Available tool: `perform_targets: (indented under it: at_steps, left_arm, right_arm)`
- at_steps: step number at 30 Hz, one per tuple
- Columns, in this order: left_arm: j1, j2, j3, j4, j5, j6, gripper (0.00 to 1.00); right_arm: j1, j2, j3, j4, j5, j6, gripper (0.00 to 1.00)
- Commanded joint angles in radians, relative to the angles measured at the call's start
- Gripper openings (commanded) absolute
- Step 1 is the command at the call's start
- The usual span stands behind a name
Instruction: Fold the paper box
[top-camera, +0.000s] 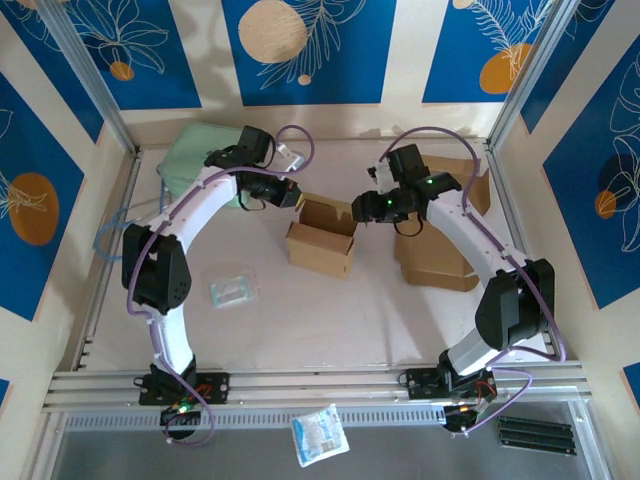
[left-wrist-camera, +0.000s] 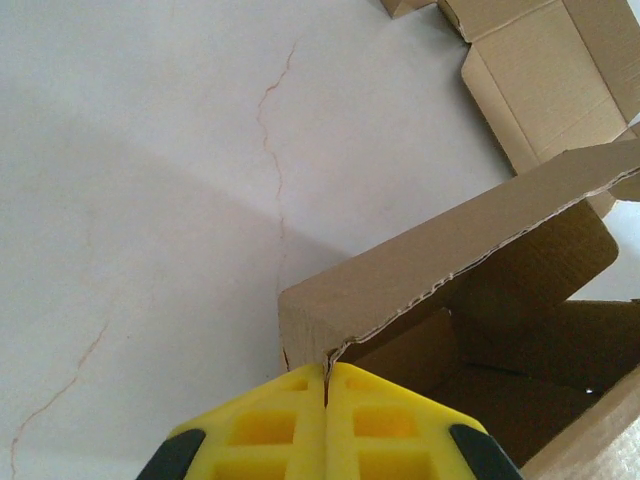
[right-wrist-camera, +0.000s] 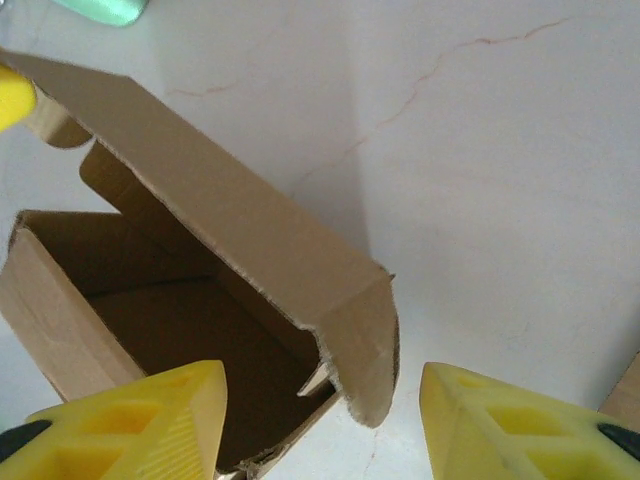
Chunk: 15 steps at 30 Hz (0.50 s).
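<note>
The brown paper box (top-camera: 322, 238) stands open mid-table with its lid flap raised. My left gripper (top-camera: 297, 198) is at the box's far left corner. In the left wrist view its yellow fingers (left-wrist-camera: 326, 372) are shut on the corner edge of the lid flap (left-wrist-camera: 450, 240), above the dark inside of the box. My right gripper (top-camera: 362, 208) hangs at the box's far right side. In the right wrist view it (right-wrist-camera: 320, 410) is open, and its fingers straddle the lid's rounded side tab (right-wrist-camera: 362, 345) without touching it. The box's interior (right-wrist-camera: 170, 330) lies below.
A stack of flat cardboard blanks (top-camera: 440, 255) lies right of the box, under the right arm, and shows again as an unfolded blank (left-wrist-camera: 545, 70). A green cloth (top-camera: 200, 150) sits at the back left. One plastic packet (top-camera: 235, 287) lies front left, another (top-camera: 320, 435) on the rail.
</note>
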Motion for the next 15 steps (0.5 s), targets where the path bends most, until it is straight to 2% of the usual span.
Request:
perform_targets:
  at_steps: [1,3,6,8,10,15]
  left_arm:
    - [-0.006,0.014,0.026,-0.003,-0.006,-0.011,0.02]
    - [-0.007,0.015,0.027,-0.005,-0.005,-0.010,0.02]
    - [-0.007,0.017,0.032,-0.008,-0.008,-0.009,0.02]
    - [-0.007,0.021,0.039,-0.011,-0.012,-0.009,0.02]
    - [-0.007,0.023,0.042,-0.012,-0.011,-0.010,0.02]
    - [-0.007,0.026,0.050,-0.007,-0.003,-0.014,0.02]
  right_arm:
    - [0.012,0.008,-0.010,0.024,0.095,0.035,0.50]
    - [0.017,0.015,-0.018,0.037,0.128,0.032,0.45]
    - [0.027,0.022,-0.019,0.047,0.151,0.041,0.27]
    - [0.035,0.026,-0.012,0.047,0.163,0.050,0.22]
    - [0.043,0.026,-0.011,0.054,0.186,0.059,0.20]
    - [0.060,0.037,-0.011,0.058,0.223,0.038,0.28]
